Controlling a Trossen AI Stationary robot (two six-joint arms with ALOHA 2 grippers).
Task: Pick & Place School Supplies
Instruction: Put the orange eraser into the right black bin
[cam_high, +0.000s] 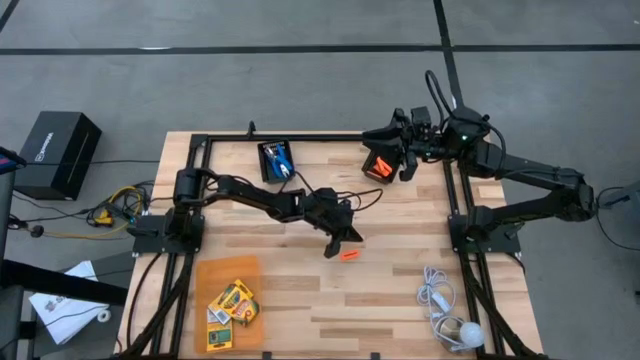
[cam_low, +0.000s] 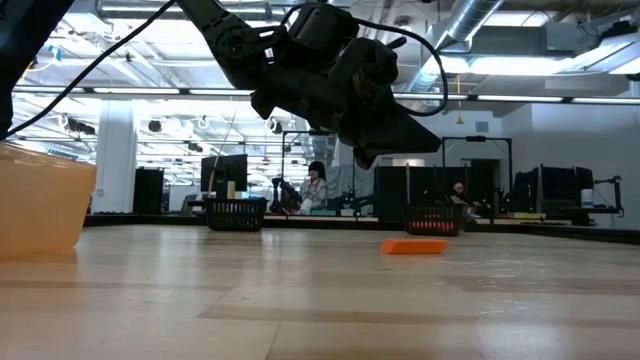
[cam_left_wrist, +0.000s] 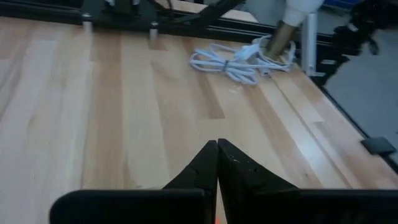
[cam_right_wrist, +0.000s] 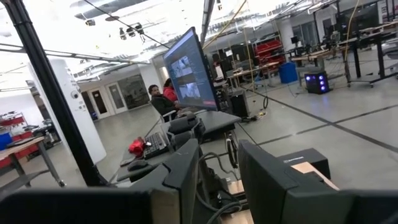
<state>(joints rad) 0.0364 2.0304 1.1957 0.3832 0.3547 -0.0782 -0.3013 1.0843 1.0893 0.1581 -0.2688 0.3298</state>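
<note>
Currently your left gripper (cam_high: 337, 243), fingers together and empty, hovers mid-bench just beside the small stubby orange plastic piece (cam_high: 349, 255). Your right gripper (cam_high: 398, 163), fingers apart, waits raised at the bench's far edge, a little right of the middle.

- High view looked straight down on the whole table (cam_high: 400, 300) from well above.
- Low view sat at tabletop height, facing across into the room.
- Left wrist view faced the cord (cam_left_wrist: 233, 59), close to the wood; the high view showed it too.
- Right wrist view faced the room.
</note>
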